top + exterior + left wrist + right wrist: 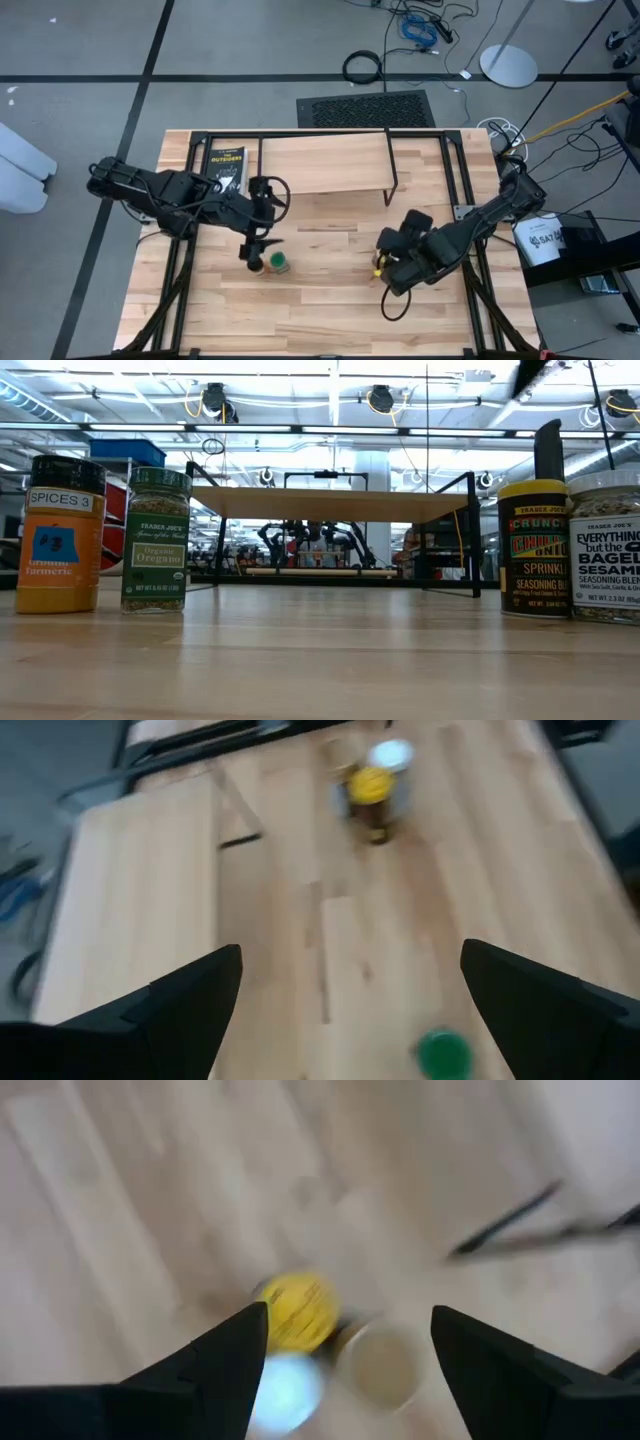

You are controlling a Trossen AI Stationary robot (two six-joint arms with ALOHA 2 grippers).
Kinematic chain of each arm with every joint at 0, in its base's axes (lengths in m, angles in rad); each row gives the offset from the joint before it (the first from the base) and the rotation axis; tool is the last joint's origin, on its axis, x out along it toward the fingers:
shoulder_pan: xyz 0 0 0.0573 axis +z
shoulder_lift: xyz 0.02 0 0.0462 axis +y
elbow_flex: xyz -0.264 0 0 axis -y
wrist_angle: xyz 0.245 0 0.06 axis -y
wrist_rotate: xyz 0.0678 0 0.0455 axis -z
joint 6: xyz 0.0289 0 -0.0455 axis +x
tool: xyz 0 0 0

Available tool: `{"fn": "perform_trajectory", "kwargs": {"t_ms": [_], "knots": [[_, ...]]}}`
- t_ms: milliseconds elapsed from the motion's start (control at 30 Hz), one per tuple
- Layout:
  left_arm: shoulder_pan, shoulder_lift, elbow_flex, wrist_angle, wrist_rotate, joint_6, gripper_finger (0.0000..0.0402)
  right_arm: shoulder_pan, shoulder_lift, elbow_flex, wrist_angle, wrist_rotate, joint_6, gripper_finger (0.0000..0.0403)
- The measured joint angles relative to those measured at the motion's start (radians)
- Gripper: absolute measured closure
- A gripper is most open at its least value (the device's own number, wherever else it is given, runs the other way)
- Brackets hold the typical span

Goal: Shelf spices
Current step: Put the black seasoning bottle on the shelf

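The shelf (325,165), a light plank on thin black legs, stands at the table's far middle (330,502). In front of it on the left stand an orange jar with a dark lid (60,535) and a green-lidded oregano jar (156,540). My left gripper (252,250) hovers open high above and behind them. On the right, yellow-lidded (297,1312), white-lidded (285,1385) and tan-lidded (380,1365) jars stand close together on the table. My right gripper (385,262) is open above them, and one of its fingers (548,450) shows over the yellow-lidded jar (533,550).
A flat black book with yellow lettering (227,165) lies at the far left, beside the shelf. Black frame rails (465,200) run along the table's sides. Bare wood lies between the two groups of jars (330,270) and toward the near edge.
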Motion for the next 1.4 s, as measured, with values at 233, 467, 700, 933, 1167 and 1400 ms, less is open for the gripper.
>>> {"fn": "perform_trajectory", "kwargs": {"t_ms": [233,467,700,933,1167,1400], "knots": [[0.012,0.002,-0.066,-0.095,-0.140,-0.147,0.0016,-0.021,0.000,0.050,-0.025,0.328,-0.215,0.0144],[0.026,0.004,-0.271,-0.091,-0.245,-0.244,0.0016,-0.101,0.000,0.050,-0.005,0.348,-0.350,0.0142],[0.027,0.004,-0.417,-0.044,-0.463,-0.276,0.0016,-0.178,0.000,0.050,0.051,0.359,-0.446,0.0142],[0.047,0.004,-0.522,0.122,-0.530,-0.126,0.0016,-0.239,0.000,0.050,0.090,0.351,-0.522,0.0142],[0.076,0.003,-0.566,0.111,-0.604,-0.118,0.0039,-0.245,0.000,0.050,0.091,0.349,-0.527,0.0142],[0.099,0.003,-0.584,0.090,-0.614,-0.116,0.0080,-0.245,0.000,0.050,0.100,0.348,-0.527,0.0142]]}}
